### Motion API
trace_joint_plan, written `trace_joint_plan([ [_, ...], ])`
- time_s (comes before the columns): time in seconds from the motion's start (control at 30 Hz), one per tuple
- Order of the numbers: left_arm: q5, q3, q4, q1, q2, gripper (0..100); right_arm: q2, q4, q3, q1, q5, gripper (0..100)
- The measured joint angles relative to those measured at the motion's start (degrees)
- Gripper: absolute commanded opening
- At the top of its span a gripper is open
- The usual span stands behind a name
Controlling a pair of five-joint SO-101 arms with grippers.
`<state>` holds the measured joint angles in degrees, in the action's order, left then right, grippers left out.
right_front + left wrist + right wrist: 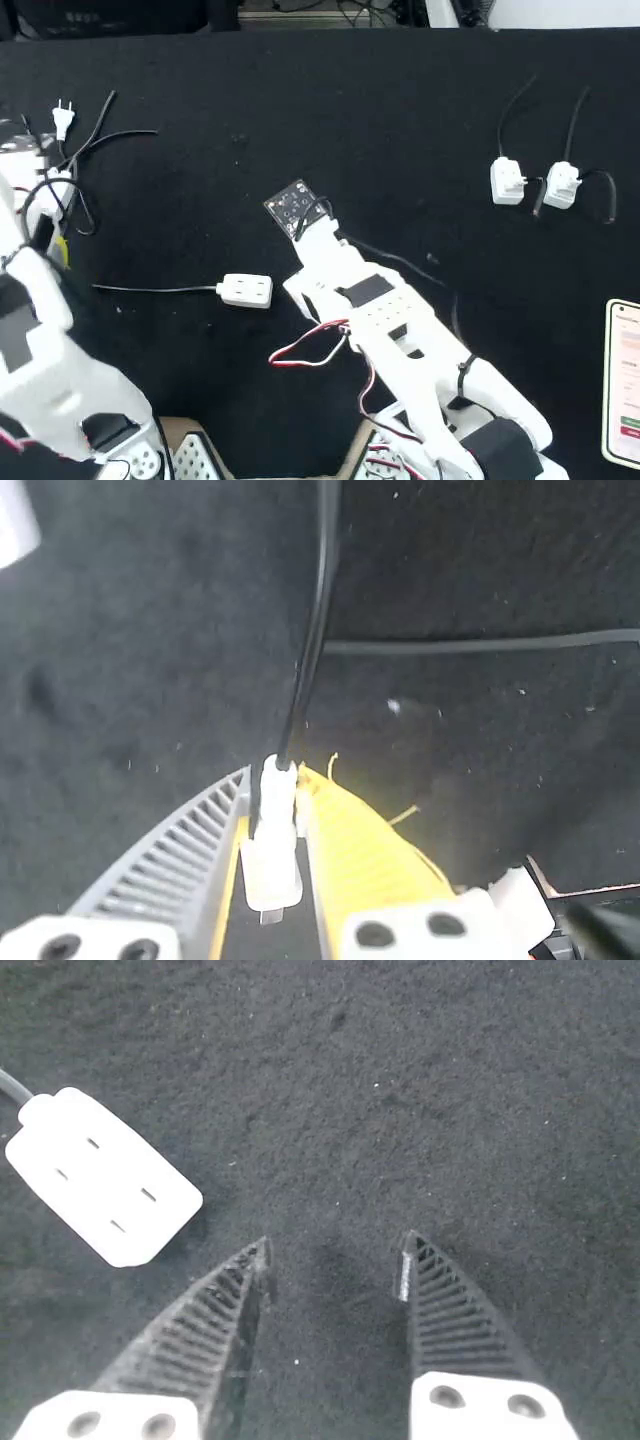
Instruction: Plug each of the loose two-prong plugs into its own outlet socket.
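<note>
Black cloth (400, 120) covers the whole table. Largest on it are the 2 white arms. The right arm (400, 330) stretches from the near edge toward the middle, and the left arm (40, 350) stands at the near left corner beside a tangle of black cable (90, 128). A phone (622, 380) lies at the right edge.

The white outlet socket (245, 290) lies flat near the middle of the cloth with its slots facing up. It is just beside the right arm's tip, and its cord (150, 290) runs off toward the left arm. The right gripper (335, 1255) hangs over bare cloth next to the socket, its 2 fingers spread apart with nothing between them.

The left gripper (275, 785) is clamped on a white held plug (272, 850), whose black lead (315, 630) runs out past the fingertips across the cloth.

At the far right, 2 small white corded pieces (508, 181) lie side by side; whether they are plugs or sockets I cannot tell. At the far left back, a loose plug (63, 115) with 2 prongs lies right beside the black cables.
</note>
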<state>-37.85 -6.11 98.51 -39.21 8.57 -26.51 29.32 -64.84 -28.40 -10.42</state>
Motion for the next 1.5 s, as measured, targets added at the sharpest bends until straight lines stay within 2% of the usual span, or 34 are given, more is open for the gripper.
trace_joint_plan([
  [0.13,0.0,8.88,0.0,1.76,-11.08,3,0.0,0.0,0.0,0.0,0.0,19.8],
  [0.3,3.43,21.63,-1.23,12.04,-27.43,3,0.0,0.0,0.0,3.78,0.44,19.8],
  [0.57,19.69,39.3,-17.14,36.92,-47.47,3,0.0,2.64,2.73,16.7,12.13,19.8],
  [0.7,20.66,44.4,-24.79,49.32,-49.14,3,0.0,2.9,3.6,20.57,14.24,19.8],
  [0.83,20.04,47.03,-31.65,56.35,-48.62,3,0.0,2.9,3.6,20.92,14.59,19.8],
  [1.03,19.43,48.44,-41.32,62.68,-43.52,3,0.0,2.9,3.6,20.92,14.59,19.8],
  [1.27,19.43,48.62,-48.53,65.76,-33.14,5,0.0,2.9,3.6,20.92,14.59,19.8],
  [1.43,19.43,48.62,-49.67,66.64,-30.59,24,0.0,2.9,3.6,20.92,14.59,19.8],
  [1.5,19.43,48.62,-49.67,66.37,-30.59,26,0.0,2.9,3.6,20.92,14.59,19.8],
])
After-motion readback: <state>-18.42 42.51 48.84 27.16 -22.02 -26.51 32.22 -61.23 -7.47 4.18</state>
